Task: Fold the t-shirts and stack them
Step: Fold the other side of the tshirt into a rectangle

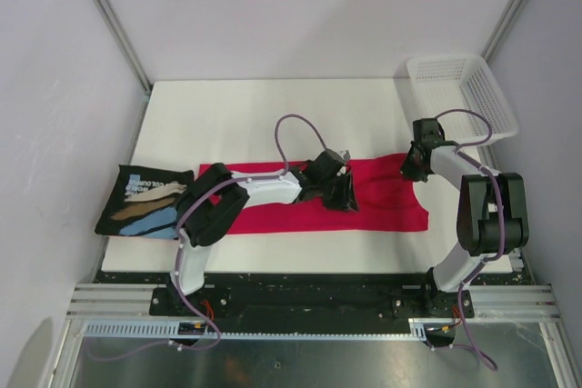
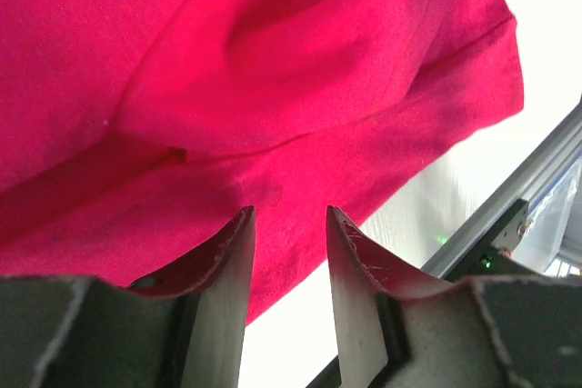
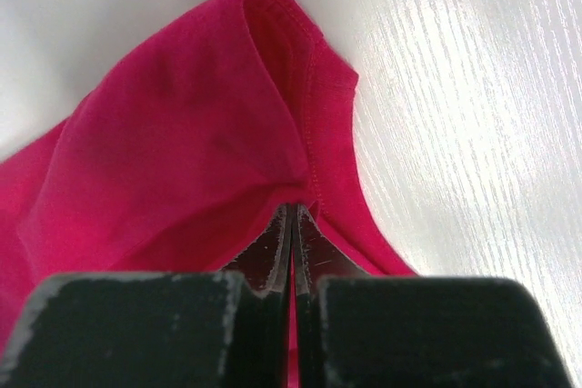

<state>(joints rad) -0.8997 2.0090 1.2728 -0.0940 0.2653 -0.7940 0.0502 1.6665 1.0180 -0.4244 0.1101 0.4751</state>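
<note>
The crimson-pink t-shirt lies in a long band across the middle of the white table. My left gripper hovers over its middle, open and empty; in the left wrist view the gripper sits above the shirt's near edge. My right gripper is at the shirt's far right corner, shut on its hemmed edge; the right wrist view shows the gripper pinching the cloth. The black printed t-shirt lies folded at the table's left edge.
A white plastic mesh basket stands at the back right corner of the table. Metal frame posts rise at both back corners. The table's front rail shows in the left wrist view.
</note>
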